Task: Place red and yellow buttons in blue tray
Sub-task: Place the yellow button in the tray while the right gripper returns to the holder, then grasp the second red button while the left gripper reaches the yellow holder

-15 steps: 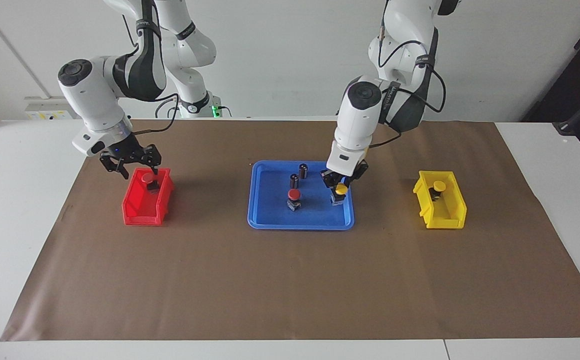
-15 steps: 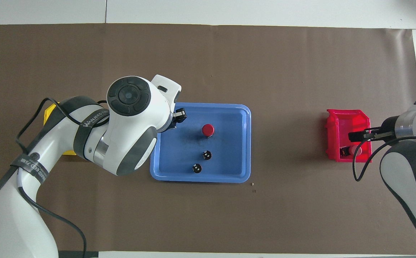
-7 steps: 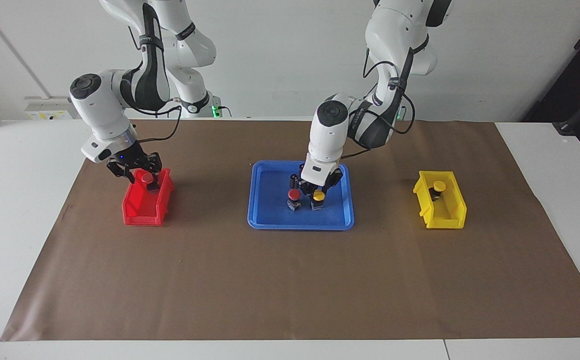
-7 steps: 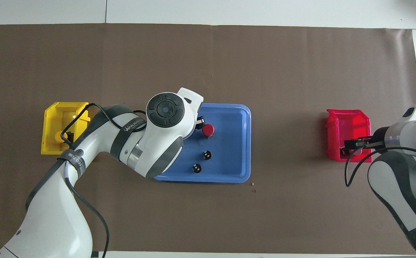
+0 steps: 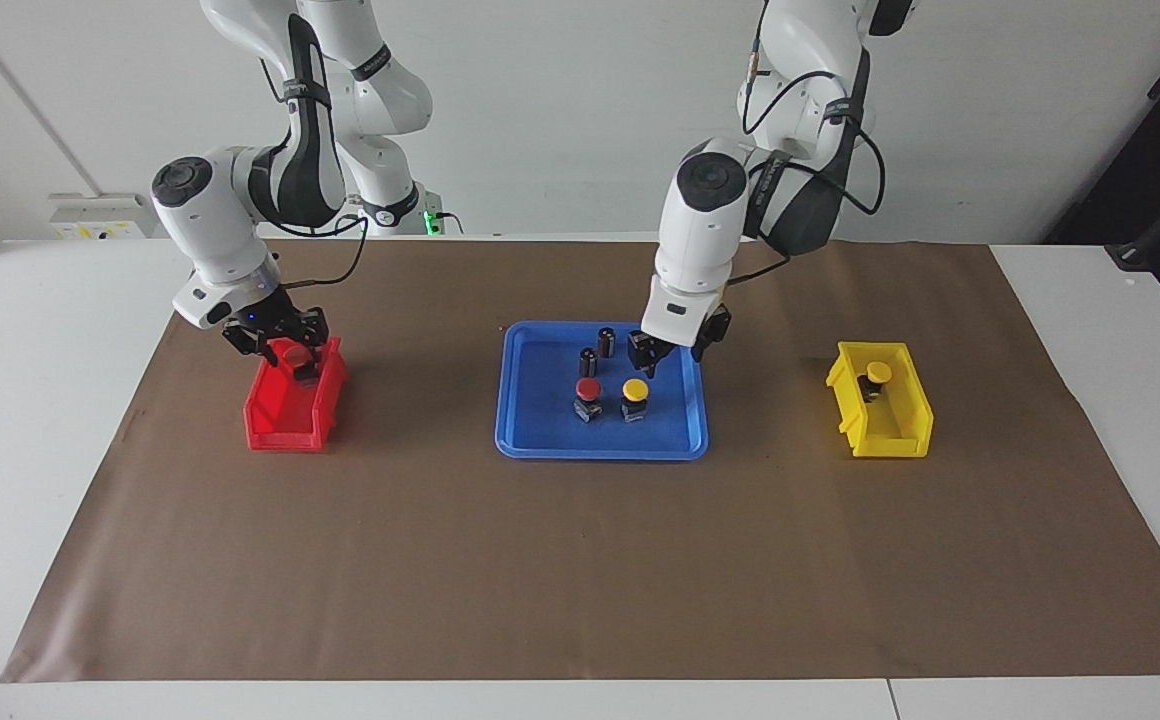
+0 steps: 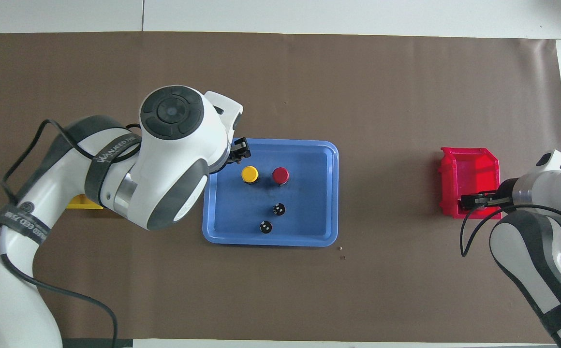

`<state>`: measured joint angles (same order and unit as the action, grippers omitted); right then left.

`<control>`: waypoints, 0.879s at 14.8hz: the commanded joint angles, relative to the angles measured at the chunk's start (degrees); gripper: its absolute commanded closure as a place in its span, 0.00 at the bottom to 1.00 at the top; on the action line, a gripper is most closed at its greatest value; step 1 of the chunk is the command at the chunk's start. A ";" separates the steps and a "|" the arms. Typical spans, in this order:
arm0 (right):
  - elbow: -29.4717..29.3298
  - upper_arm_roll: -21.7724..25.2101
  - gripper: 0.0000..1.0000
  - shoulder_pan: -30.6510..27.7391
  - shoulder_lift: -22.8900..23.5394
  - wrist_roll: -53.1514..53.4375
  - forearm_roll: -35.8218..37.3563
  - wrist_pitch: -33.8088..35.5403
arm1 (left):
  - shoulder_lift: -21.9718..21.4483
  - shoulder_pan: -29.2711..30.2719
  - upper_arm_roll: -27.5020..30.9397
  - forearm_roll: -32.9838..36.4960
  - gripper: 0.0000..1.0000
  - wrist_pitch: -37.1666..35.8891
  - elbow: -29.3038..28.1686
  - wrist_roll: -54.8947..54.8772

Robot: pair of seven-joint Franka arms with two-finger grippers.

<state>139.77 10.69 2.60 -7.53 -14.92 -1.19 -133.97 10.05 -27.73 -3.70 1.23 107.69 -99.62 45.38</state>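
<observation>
Left gripper (image 5: pixel 667 352), fingers apart and empty, over the blue tray (image 5: pixel 524 420); one yellow button (image 5: pixel 635 397) and one red button (image 5: pixel 588 398) stand below it. Right gripper (image 5: pixel 275 345) in the red bin (image 5: pixel 285 415) around a second red button (image 5: pixel 294 358); grip uncertain. A second yellow button (image 5: pixel 877 377) sits in the yellow bin (image 5: pixel 895 425).

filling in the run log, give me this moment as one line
left gripper: open, over blue tray | yellow button beside red button in tray | right gripper: at button in red bin

place: robotics lab | evidence: two white arms at table (image 5: pixel 60 400), brown paper mat (image 5: pixel 580 560), blank wall
</observation>
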 commanded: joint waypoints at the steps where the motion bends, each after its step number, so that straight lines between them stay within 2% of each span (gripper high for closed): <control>1: 1.55 -0.76 0.31 -1.36 -1.18 -2.04 -0.39 -1.21 | -4.76 9.32 -0.08 0.70 0.00 -5.63 -0.49 -12.37; 3: 1.73 -0.76 0.32 -1.63 -1.26 -3.26 -0.39 -1.21 | -7.83 17.84 0.01 0.09 0.00 -9.32 -0.40 -26.06; 5: 2.52 -0.76 0.34 -2.15 -1.79 -3.80 -0.39 -1.21 | -8.38 25.67 -0.08 -0.53 0.00 -11.96 1.43 -39.43; 7: 2.96 -0.76 0.41 -2.16 -1.97 -3.80 -0.39 -1.12 | -8.38 30.52 0.10 -0.53 0.00 -12.24 1.80 -47.46; 10: 3.57 -0.76 0.46 -2.33 -2.32 -5.63 -0.39 -0.77 | -8.38 32.82 0.01 -0.62 0.00 -10.84 1.27 -51.10; 13: 3.23 -0.76 0.68 -2.77 -2.32 -5.82 -0.39 -0.07 | -9.78 31.95 -0.17 -1.93 0.00 -5.14 -4.68 -50.57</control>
<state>141.65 10.72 1.45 -7.97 -18.90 -1.19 -133.97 1.57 4.77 -3.48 0.38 98.45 -99.59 -5.00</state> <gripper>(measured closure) 0.511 0.000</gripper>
